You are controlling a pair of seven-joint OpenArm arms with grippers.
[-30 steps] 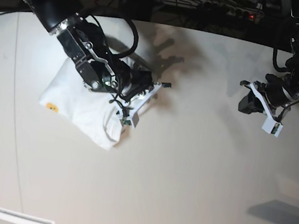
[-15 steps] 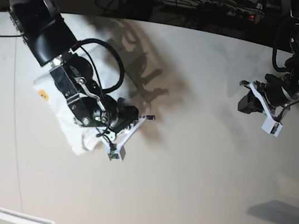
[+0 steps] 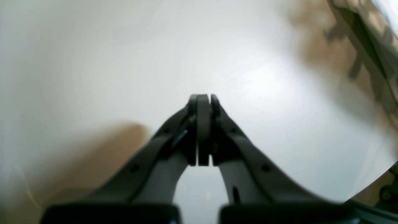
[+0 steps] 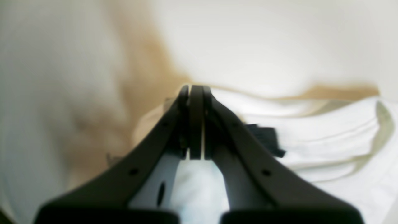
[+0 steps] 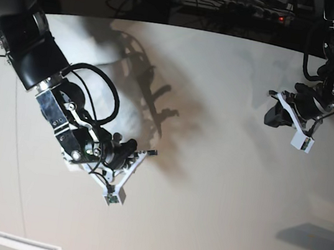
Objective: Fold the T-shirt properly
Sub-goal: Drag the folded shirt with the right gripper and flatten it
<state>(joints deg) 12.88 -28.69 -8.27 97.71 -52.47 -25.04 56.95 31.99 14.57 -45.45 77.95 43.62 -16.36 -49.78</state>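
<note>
While my right gripper (image 4: 196,90), jaws pressed together, holds up the folded white cotton T-shirt (image 4: 326,137), whose layered edges run crosswise, my left gripper (image 3: 203,99) hangs closed and empty.

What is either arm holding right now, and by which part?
The right gripper holds the T-shirt by an edge. The left gripper is shut over bare table. The right gripper is also shut, with cloth between its fingers; the T-shirt hangs from it.

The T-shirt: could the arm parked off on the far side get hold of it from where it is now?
Probably not as things stand. The left gripper hangs shut across the table from the T-shirt, which hangs from the right gripper. Bare tabletop lies between; nothing blocks a move over.
</note>
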